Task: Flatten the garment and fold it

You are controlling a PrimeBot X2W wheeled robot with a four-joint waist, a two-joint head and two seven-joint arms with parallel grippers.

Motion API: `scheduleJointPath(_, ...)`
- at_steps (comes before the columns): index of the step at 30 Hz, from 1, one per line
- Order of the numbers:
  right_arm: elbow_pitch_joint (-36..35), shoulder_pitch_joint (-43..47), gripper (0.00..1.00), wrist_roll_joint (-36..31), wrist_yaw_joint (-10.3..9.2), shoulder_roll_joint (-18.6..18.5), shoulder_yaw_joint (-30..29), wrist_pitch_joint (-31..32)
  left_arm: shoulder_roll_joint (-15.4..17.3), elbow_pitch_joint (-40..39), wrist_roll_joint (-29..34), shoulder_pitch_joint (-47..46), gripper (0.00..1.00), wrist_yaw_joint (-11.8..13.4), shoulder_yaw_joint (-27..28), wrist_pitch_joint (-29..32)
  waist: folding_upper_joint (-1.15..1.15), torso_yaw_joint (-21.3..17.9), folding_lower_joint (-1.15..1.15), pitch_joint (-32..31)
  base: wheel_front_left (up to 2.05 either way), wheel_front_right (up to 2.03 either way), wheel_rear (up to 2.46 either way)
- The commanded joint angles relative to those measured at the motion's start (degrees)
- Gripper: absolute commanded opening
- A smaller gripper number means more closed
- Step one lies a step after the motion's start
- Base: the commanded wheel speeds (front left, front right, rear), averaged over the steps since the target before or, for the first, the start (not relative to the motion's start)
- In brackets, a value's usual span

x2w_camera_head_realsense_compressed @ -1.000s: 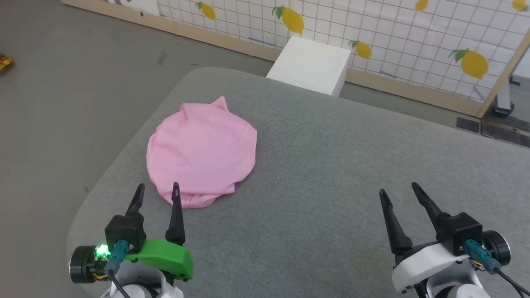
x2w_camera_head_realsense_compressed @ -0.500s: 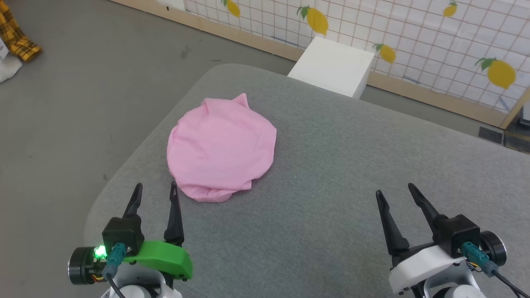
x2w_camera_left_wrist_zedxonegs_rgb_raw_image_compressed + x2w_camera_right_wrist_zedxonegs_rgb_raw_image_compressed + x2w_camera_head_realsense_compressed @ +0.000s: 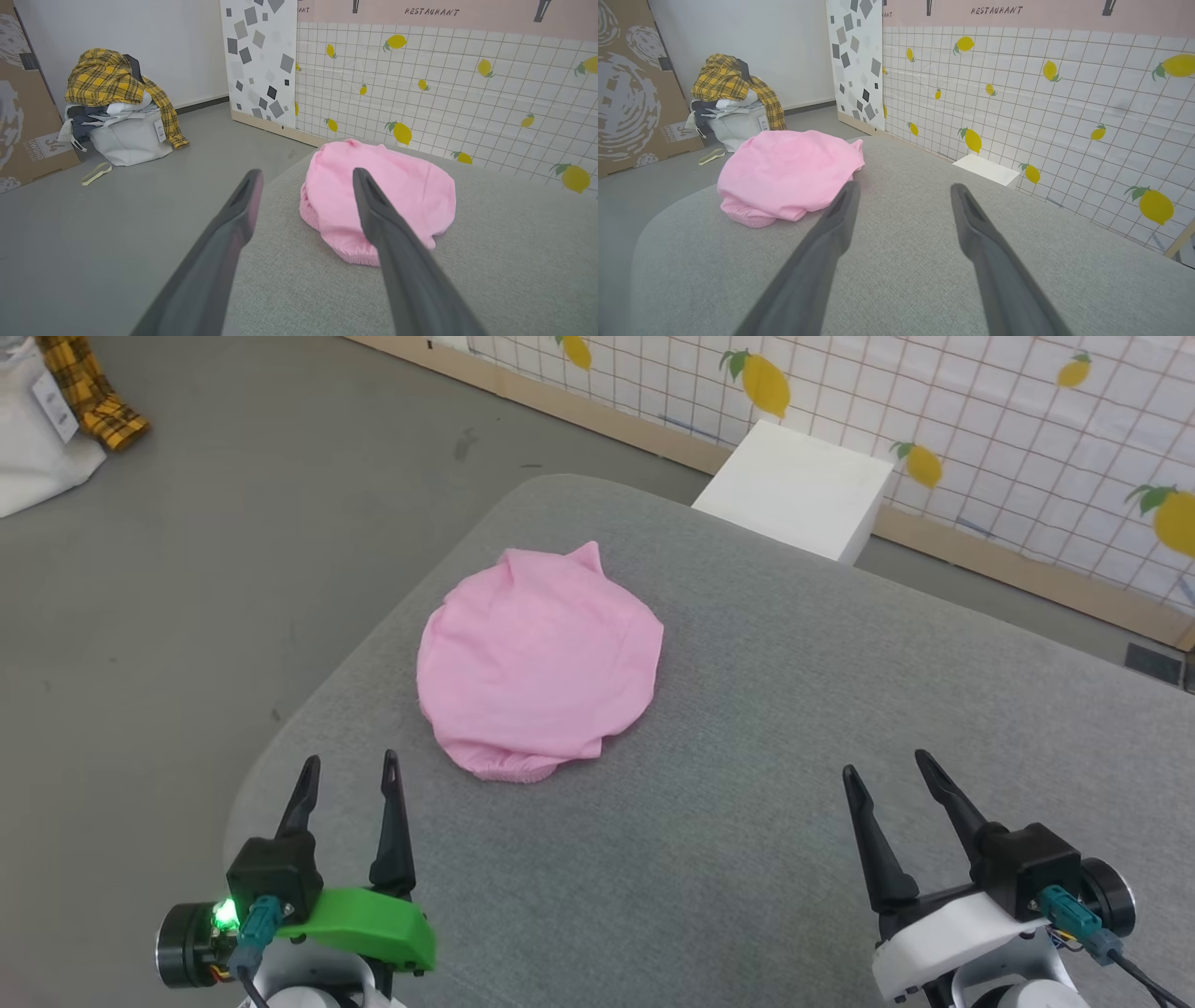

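Pink cotton on grey: the garment sits in a rounded, rumpled heap on the left part of the bench, up towards its far rounded corner. Its gathered elastic waistband shows along the near edge of the heap, facing the robot, and two little peaks of cloth poke up at the far edge. Left pincer hovers at the near left, both dark fingers spread wide with nothing between them, tips just short of the waistband and clear of the cloth. In the left wrist view one finger crosses in front of the pink heap, with no contact that I can make out. Right pincer is over at the near right, spread just as wide and empty, well apart from the garment, with bare grey fabric under it. Past the bench's far edge a white box stands near the tiled wall with lemons. Off on the floor to the left, a yellow plaid cloth is draped over a pile on a white bag, beside a cardboard sheet.
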Motion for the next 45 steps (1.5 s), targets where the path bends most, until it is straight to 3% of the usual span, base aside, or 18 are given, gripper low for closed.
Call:
scheduleJointPath(1,0.27,-0.83,1.0,0.37,-0.07,0.09,0.18,-0.69,0.47,0.2,-0.33,0.86,1.0,0.44,-0.21,-0.61,0.0,0.69,0.0,0.02,0.0,0.0,0.0)
scheduleJointPath(31,1.84,-1.77,1.0,2.41,-0.09,0.13,1.76,-3.47,2.1,2.55,-5.46,1.13,1.0,2.9,-1.95,-3.25,0.0,5.65,0.0,0.36,0.0,0.0,0.0)
scheduleJointPath(37,0.6,-3.04,1.0,2.09,-0.09,0.13,2.36,-3.35,2.53,2.27,-9.46,-1.93,1.0,3.01,-0.19,-1.31,0.0,3.01,0.0,4.26,0.0,0.0,0.0)
scheduleJointPath(45,-2.62,-6.87,1.0,-0.31,-0.1,0.14,3.2,-2.3,7.13,2.28,-15.34,-15.8,1.0,1.67,4.39,6.14,0.0,-5.22,0.0,15.71,0.0,0.0,0.0)
